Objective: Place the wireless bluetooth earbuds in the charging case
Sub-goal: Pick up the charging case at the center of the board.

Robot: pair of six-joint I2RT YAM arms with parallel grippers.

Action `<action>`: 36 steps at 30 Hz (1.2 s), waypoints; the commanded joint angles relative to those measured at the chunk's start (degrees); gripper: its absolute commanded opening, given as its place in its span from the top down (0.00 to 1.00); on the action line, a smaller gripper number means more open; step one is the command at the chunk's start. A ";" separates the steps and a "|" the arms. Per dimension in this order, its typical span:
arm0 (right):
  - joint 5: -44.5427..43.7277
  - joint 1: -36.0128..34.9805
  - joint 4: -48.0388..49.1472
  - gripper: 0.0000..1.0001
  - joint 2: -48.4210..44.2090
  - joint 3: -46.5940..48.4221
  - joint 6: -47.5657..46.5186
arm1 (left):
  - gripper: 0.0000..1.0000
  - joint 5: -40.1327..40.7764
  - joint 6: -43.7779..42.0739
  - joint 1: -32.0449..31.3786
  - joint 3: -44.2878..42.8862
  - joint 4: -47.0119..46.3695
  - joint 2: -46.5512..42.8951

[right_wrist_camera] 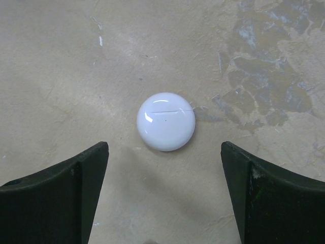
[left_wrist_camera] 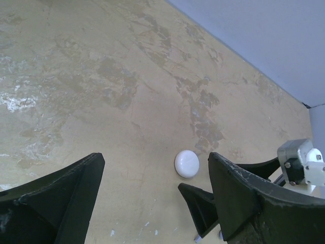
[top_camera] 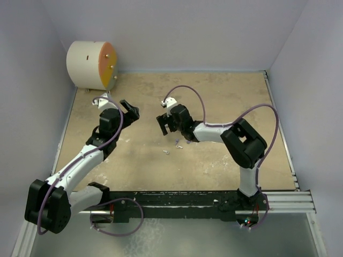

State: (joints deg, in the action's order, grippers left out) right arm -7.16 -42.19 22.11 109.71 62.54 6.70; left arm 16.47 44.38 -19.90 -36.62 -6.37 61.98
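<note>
The charging case (right_wrist_camera: 165, 122) is a small round whitish puck, closed, with a thin seam line, lying flat on the tan table. It sits just ahead of my right gripper (right_wrist_camera: 163, 151), which is open and empty with its jaws wide to either side. The case also shows in the left wrist view (left_wrist_camera: 187, 163), ahead and right of my open, empty left gripper (left_wrist_camera: 156, 157). In the top view the left gripper (top_camera: 130, 112) and right gripper (top_camera: 162, 125) face each other; I cannot make out the case there. Two tiny pale earbuds (top_camera: 179, 143) (top_camera: 166, 152) lie on the table on the near side of the right gripper.
A big white drum with an orange face (top_camera: 91, 65) stands at the far left corner. Pale walls close the table (top_camera: 225, 101) at the back and sides. The right gripper's black fingers (left_wrist_camera: 205, 206) show close to the case in the left wrist view.
</note>
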 commanded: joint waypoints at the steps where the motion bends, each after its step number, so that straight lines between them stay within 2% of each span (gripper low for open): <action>1: -3.38 -0.39 0.41 0.08 1.29 3.52 -1.67 | 0.18 0.31 -0.39 0.21 0.50 -1.02 -1.29; 7: -4.20 -0.37 0.17 0.12 3.81 5.06 -2.12 | 0.22 0.32 -0.48 0.22 0.63 -1.21 -0.98; 13: -3.74 -0.41 0.16 0.21 5.56 5.95 -2.76 | 0.23 0.49 -0.45 0.43 0.92 -1.50 -0.74; 30: -2.00 -0.47 0.36 0.33 8.13 6.47 -3.59 | 0.25 0.14 0.03 1.04 1.86 -2.20 -0.37; 36: -2.07 -0.72 -0.41 0.40 8.78 6.74 -3.97 | 0.25 -0.12 0.09 1.26 1.93 -2.24 -0.10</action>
State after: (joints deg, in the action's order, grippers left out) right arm -9.37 -42.46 22.17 117.16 67.53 4.05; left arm 16.47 44.38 -19.14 -34.79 -6.31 62.02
